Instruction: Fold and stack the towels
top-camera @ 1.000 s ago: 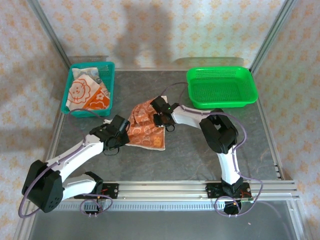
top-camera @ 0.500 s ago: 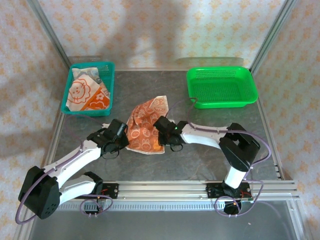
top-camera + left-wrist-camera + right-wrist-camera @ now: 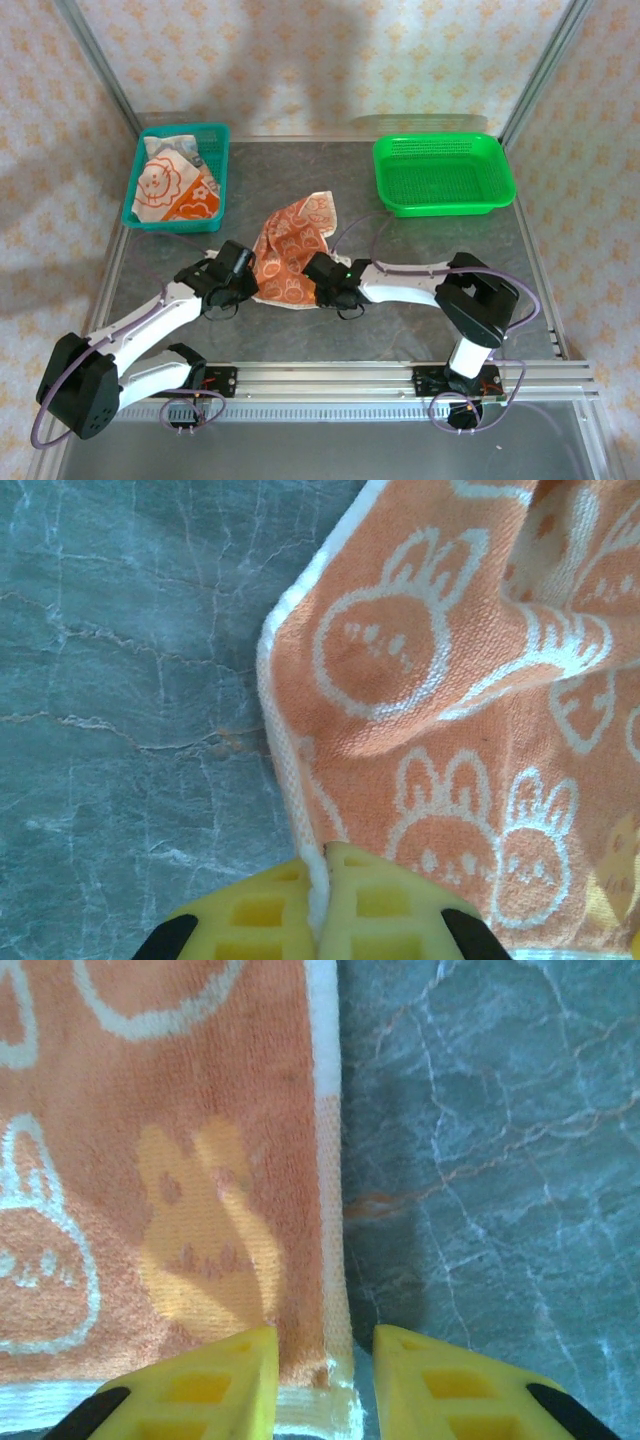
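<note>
An orange towel (image 3: 295,245) printed with white bunny faces lies crumpled in the middle of the table. My left gripper (image 3: 250,288) is at its near left edge. In the left wrist view the yellow fingers (image 3: 385,905) of that gripper (image 3: 325,858) are shut on the towel's (image 3: 450,730) white hem. My right gripper (image 3: 318,285) is at the near right corner. Its jaws (image 3: 325,1345) stand apart, astride the corner of the towel (image 3: 180,1160), which lies on the table, with a gap beside the right finger (image 3: 420,1370). More towels (image 3: 170,185) lie in the teal basket (image 3: 215,132).
A green mesh basket (image 3: 445,208) stands at the back right. The teal basket is at the back left. The grey marble table top (image 3: 400,320) ends at an aluminium rail (image 3: 330,378) in front, and frame posts rise at the back corners.
My right gripper has come from the towel's far side toward me to its near right corner. The towel's far corner now shows. The left gripper has barely moved.
</note>
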Motion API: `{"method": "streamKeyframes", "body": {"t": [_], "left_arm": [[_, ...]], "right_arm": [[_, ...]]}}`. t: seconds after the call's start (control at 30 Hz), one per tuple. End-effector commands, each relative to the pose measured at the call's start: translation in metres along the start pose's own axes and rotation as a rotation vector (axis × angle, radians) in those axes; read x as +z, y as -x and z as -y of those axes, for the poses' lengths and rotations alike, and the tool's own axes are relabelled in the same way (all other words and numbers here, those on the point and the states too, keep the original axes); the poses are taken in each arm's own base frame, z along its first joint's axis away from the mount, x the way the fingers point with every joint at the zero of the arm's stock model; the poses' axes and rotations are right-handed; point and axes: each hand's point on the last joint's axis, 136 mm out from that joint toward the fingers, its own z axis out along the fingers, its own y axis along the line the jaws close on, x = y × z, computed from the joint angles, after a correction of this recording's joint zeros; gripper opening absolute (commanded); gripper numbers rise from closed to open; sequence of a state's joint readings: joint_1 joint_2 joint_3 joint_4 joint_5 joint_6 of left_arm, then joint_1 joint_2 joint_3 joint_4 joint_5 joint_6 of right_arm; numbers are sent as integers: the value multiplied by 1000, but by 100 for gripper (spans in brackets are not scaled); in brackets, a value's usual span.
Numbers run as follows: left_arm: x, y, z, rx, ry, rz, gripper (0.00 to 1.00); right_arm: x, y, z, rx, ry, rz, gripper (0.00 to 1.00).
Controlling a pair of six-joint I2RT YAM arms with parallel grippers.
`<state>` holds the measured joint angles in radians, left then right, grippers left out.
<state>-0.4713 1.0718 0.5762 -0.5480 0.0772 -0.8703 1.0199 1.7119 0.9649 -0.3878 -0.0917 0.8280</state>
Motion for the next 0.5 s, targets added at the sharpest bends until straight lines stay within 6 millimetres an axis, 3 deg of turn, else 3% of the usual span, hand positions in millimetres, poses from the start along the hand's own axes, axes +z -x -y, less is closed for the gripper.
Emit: {"method": "streamKeyframes", "body": {"t": [0.0, 0.1, 0.2, 0.23, 0.33, 0.47], "left_arm": [[-1, -1, 0, 0, -15, 6, 0], [1, -2, 0, -7, -18, 4, 0], [0, -2, 2, -12, -26, 3, 0], [-2, 0, 3, -13, -30, 7, 0], [-17, 10, 12, -17, -52, 36, 0], [-57, 42, 40, -20, -124, 124, 0]], "right_arm": [[-3, -3, 4, 17, -15, 29, 30], [5, -11, 5, 15, -15, 7, 25], [5, -8, 5, 7, -21, 20, 0], [0, -4, 5, 2, -21, 37, 0], [-28, 16, 1, -14, -9, 129, 0], [-88, 56, -7, -69, -23, 299, 0]]}}
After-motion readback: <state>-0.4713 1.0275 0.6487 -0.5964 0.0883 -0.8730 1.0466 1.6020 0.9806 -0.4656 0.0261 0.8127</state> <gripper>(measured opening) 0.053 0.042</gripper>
